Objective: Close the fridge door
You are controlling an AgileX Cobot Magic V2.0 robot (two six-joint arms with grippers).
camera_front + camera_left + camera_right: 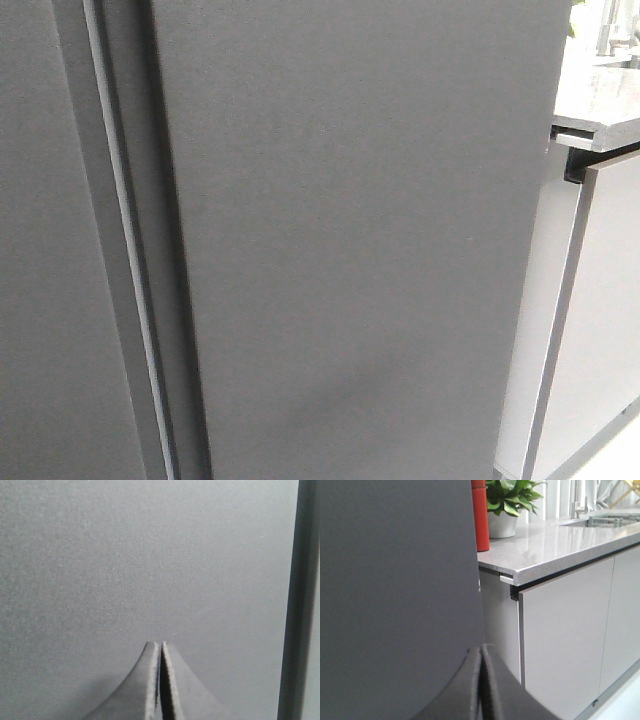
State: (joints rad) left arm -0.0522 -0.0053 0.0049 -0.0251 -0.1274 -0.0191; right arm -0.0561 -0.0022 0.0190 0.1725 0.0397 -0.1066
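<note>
The fridge door point(360, 240) is a flat matte dark-grey panel that fills most of the front view, with a vertical seam at its left and its right edge by the counter. No gripper shows in the front view. My left gripper point(160, 644) is shut and empty, its tips close to the dark panel point(150, 560). My right gripper point(482, 647) is shut and empty, right at the door's right edge point(400, 580).
A second dark-grey panel point(50, 260) stands left of the seam. A grey speckled countertop point(555, 545) with pale cabinet fronts point(565, 635) lies right of the door. A red cylinder point(480, 517) and a potted plant point(507, 505) stand on it.
</note>
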